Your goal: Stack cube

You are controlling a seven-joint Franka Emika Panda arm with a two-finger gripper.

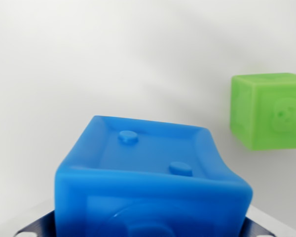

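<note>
Blue cube (148,182), a soft-looking block with a recessed face bearing two round studs, fills the lower centre of the frame and is cut off by the bottom edge. Its side walls bow slightly inward, consistent with being squeezed. Metal parts of the gripper (150,229) show at the lower left and lower right corners, flanking the cube on both sides; the fingertips themselves are hidden behind the block, so the gripper appears clenched on the blue cube. Green cube (269,111) sits at the right edge of the frame, at mid-height, partly cropped, well apart from the blue one, with an embossed figure on its facing side. The pale white surface (89,64) occupies the whole upper and left portions of the frame, unobstructed.
</note>
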